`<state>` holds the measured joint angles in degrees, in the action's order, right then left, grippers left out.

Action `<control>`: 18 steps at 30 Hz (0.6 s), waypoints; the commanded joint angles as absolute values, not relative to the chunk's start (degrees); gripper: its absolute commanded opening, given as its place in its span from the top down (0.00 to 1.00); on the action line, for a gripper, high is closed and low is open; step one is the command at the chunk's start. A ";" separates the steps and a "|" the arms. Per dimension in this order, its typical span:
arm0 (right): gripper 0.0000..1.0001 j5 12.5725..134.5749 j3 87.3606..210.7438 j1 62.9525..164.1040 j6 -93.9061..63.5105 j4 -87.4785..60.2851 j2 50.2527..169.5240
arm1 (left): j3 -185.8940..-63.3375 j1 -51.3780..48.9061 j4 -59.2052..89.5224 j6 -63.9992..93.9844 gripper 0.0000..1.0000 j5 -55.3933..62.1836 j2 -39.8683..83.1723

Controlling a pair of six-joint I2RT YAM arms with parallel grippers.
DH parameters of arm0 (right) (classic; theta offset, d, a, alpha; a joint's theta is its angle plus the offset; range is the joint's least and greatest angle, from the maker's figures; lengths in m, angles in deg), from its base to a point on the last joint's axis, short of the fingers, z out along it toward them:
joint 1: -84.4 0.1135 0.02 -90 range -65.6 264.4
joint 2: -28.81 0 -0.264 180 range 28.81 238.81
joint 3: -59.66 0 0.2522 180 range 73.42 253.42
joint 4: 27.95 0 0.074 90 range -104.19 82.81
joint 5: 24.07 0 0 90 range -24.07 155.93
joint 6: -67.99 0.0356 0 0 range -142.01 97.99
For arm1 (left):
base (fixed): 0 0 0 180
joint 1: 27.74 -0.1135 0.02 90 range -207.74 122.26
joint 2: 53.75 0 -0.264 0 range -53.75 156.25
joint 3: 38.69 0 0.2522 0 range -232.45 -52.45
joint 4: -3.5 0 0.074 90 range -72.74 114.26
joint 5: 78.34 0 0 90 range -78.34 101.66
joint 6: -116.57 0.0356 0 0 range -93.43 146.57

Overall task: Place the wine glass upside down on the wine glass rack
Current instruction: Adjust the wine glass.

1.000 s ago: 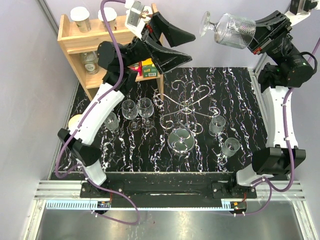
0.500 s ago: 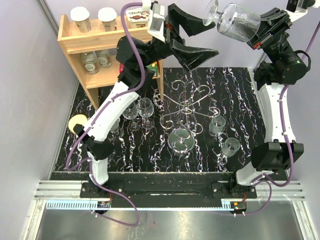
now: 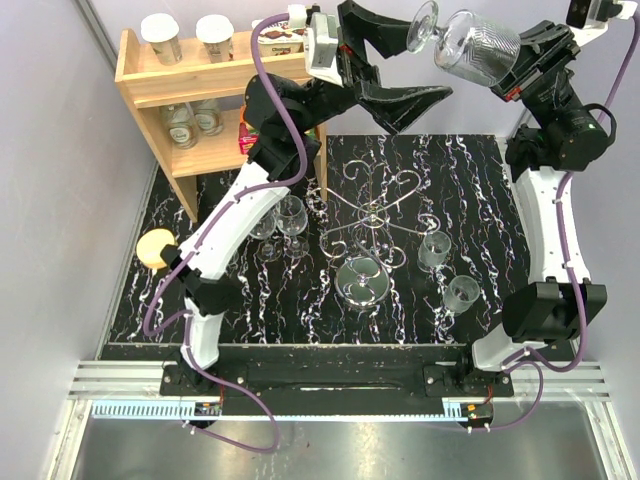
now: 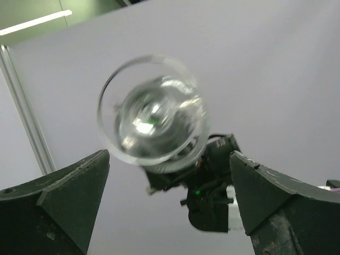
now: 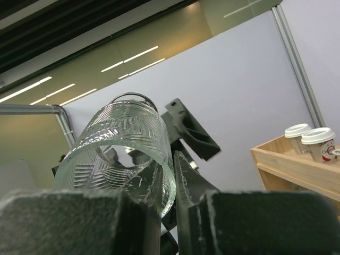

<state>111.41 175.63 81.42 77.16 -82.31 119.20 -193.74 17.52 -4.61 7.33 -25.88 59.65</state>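
Up high, right gripper (image 3: 510, 68) clamps the wine glass (image 3: 470, 45) by its bowl; left gripper (image 3: 428, 68) gapes wide near its foot.

A wooden shelf (image 3: 175, 78) holds two lidded cups (image 3: 160, 32); small glasses (image 3: 434, 248) stand on the black table (image 3: 470, 180).

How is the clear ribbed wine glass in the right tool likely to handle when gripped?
Probably fragile: the clear ribbed wine glass is thin-walled, pinched at its rim by the right tool. Likely slippery, since the glass is shiny. Lying on its side, its round bowl might roll.
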 commanded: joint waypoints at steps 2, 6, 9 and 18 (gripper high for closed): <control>1.00 107.50 174.67 82.12 78.71 -83.01 117.05 | -200.18 19.81 -8.93 8.21 0.01 -23.68 62.08; 1.00 108.12 175.11 82.20 78.88 -83.18 116.44 | -200.98 19.73 -10.07 6.62 0.01 -22.01 62.79; 1.00 108.38 175.02 82.12 79.32 -83.36 115.91 | -202.21 19.73 -10.16 6.10 0.01 -21.30 63.23; 1.00 108.82 175.11 82.12 79.68 -83.36 114.68 | -203.88 18.85 -9.11 3.90 0.01 -18.58 63.67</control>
